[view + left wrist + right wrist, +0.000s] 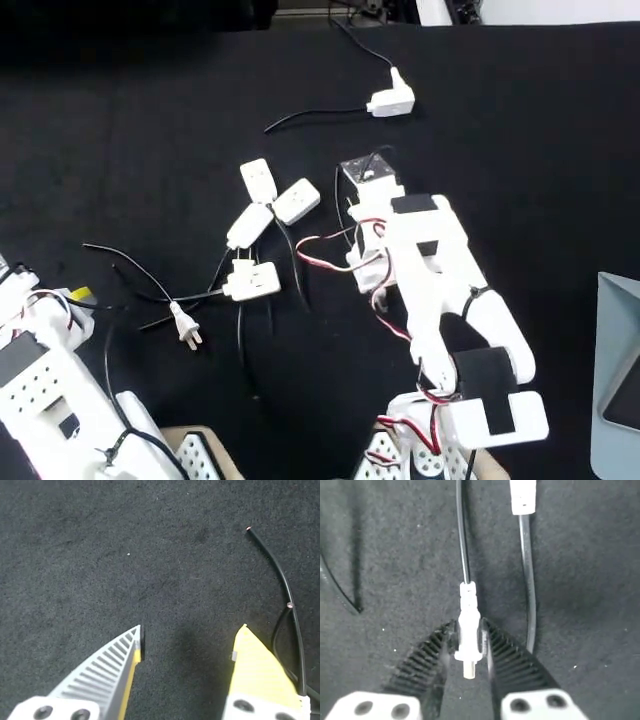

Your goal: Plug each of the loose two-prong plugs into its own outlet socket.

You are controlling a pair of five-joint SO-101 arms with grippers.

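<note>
My right gripper (468, 647) is shut on a white two-prong plug (468, 630), its prongs pointing back toward the wrist and its black cable (463, 540) running away over the cloth. From above, that gripper (362, 172) hangs right of a cluster of white outlet sockets (258, 180), (296, 200), (248, 225). Another socket (252, 282) lies lower, and a loose plug (186, 328) rests left of it. My left gripper (190, 635) stands open over bare black cloth at the table's left edge, beside a thin black cable (285, 590).
A white plug-and-socket pair (392, 100) with its cable lies at the back. Black cables (130, 265) trail across the left middle of the black cloth. A grey bin (615, 370) stands at the right edge. A second white connector end (523, 495) lies beyond the held plug.
</note>
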